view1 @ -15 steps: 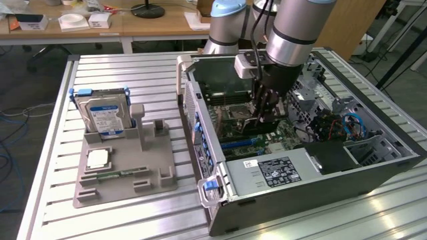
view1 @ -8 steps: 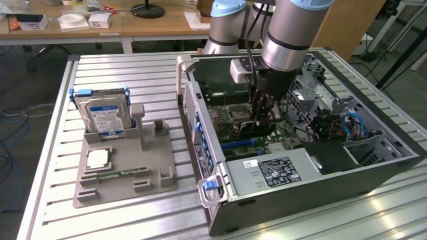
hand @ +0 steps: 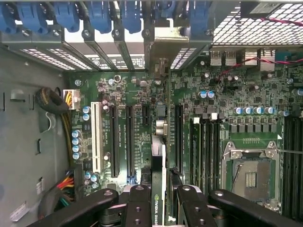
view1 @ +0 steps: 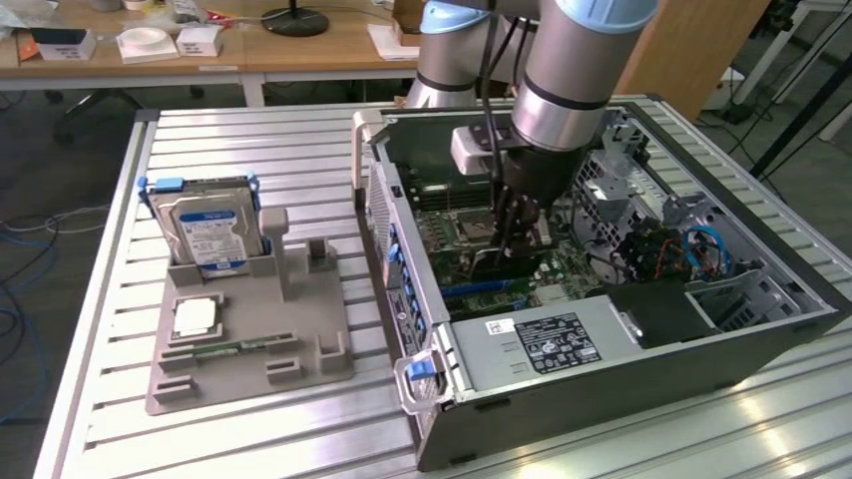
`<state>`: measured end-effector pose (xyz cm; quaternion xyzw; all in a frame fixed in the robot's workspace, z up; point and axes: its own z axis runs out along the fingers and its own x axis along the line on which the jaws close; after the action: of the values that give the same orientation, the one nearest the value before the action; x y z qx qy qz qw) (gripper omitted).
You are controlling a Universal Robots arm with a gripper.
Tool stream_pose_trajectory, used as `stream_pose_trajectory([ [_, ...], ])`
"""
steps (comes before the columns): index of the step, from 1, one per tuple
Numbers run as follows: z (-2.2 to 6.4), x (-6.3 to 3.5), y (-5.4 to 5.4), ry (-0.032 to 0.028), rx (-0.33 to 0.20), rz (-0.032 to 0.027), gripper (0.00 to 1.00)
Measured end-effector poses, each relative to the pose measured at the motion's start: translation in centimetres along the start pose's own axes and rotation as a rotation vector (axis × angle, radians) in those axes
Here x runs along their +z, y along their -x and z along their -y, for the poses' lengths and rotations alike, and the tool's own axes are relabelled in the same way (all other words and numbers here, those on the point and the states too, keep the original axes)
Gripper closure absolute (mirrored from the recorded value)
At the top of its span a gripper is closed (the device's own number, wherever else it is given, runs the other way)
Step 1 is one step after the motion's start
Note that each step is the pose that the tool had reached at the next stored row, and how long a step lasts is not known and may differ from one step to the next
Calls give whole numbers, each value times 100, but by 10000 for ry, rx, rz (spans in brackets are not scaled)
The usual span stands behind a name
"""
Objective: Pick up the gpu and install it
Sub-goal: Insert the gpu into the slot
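We have the end effector (hand: 163,201) clamped on the gpu (hand: 163,161), which stands edge-down inside the open computer case (view1: 785,299) over the motherboard (hand: 128,94); we cannot tell whether it touches a slot. To seat it well, we judge the card needs to be upright, parallel to the long expansion slots (hand: 113,137), and pressed straight down evenly.

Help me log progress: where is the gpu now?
In the wrist view, the thin green gpu card stands edge-on in the black gripper inside the open grey computer case, over the motherboard's black expansion slots.
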<state>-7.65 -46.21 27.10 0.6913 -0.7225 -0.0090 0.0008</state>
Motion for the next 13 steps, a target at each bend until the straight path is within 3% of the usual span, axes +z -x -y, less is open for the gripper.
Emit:
stream_pose_trajectory([
  [13, -43, 57, 10, -16, 0, 1, 74],
])
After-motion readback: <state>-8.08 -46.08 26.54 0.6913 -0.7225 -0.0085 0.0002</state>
